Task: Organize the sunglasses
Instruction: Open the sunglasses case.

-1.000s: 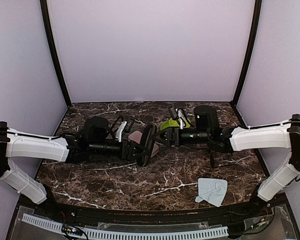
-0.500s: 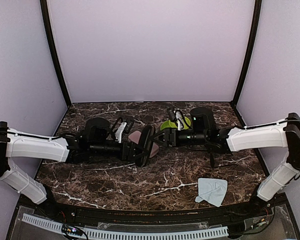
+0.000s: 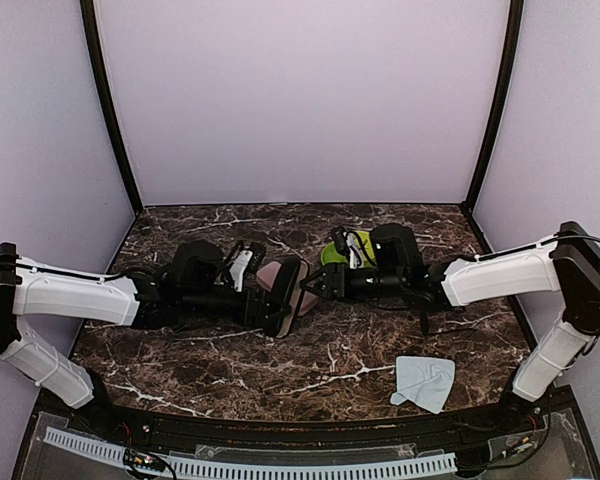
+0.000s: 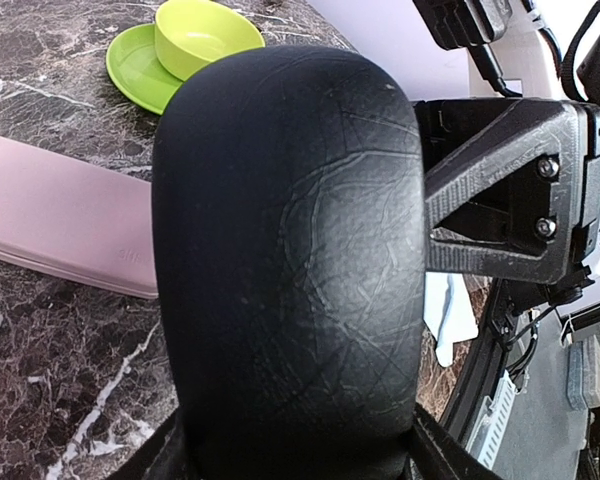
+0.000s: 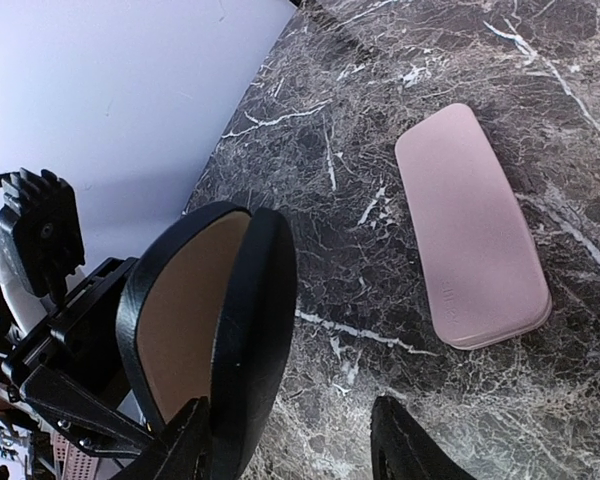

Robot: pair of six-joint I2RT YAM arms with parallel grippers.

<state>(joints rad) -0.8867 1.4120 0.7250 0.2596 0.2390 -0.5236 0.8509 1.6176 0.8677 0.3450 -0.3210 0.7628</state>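
Holding step: judged as readying a case for a pair; black oval case (image 4: 290, 260) held on edge and hinged ajar at centre of the top view, the visible part of its tan lining bare in the right wrist view.
Marble table (image 3: 280, 370): filled the lower half of the top view.
Left gripper (image 3: 268, 300): clamped on the black oval case from the left of frame, fingers pressed against both its sides.
Right gripper (image 5: 298, 450): fingers spread around the rim of the black case's near half, one of them inside the open mouth.
Pink case (image 5: 472, 225): lay flat and closed at upper right of the right wrist view, apart from the black one.
Green plate (image 4: 135, 68): upper left of the left wrist view, with a bowl (image 4: 205, 35) on it.
Blue cloth (image 3: 423, 382): lower right of the top view, well apart.
Sunglasses: neither pair made out in any view; thin dark strand (image 3: 423, 318) right of centre possibly the black frame, too small to tell.
Next move: probably called for finding a pair, pinching its frame, then sliding it into the open mouth without knocking the lid.
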